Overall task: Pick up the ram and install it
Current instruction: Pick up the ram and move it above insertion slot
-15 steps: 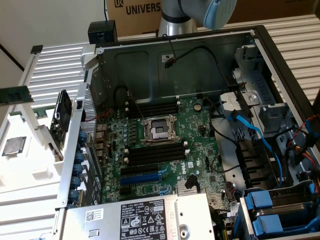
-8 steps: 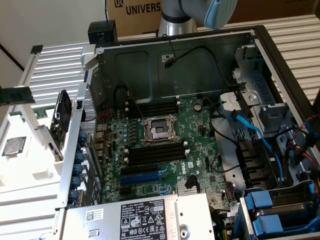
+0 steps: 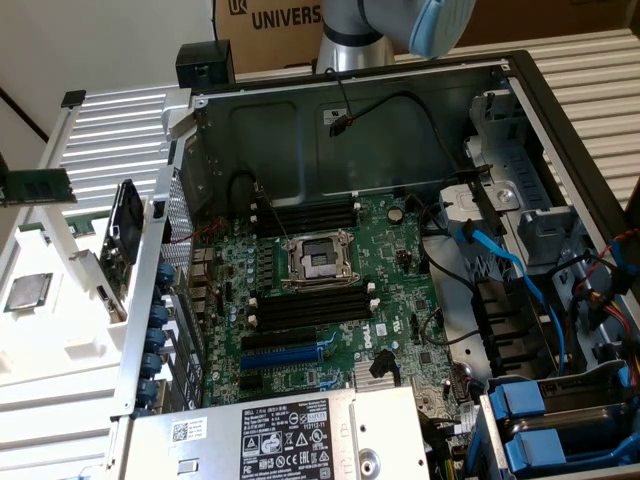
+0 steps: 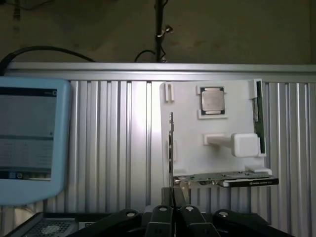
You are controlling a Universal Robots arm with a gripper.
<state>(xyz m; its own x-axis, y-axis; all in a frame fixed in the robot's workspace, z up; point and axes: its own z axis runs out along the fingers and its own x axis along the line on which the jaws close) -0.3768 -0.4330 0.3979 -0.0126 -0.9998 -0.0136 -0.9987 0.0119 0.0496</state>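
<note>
Claw (image 4: 173, 197): two fingers pressed together at the tips, the ram held between them. Beyond it, one white holder (image 4: 187, 143) lies on the ribbed desk (image 4: 113, 138), carrying one processor chip (image 4: 212, 100), one graphics card (image 4: 232, 180) and one other ram (image 4: 257, 118). Ram: thin green stick, held in the claw, up off the holder, outside the open computer case (image 3: 290, 140).
</note>
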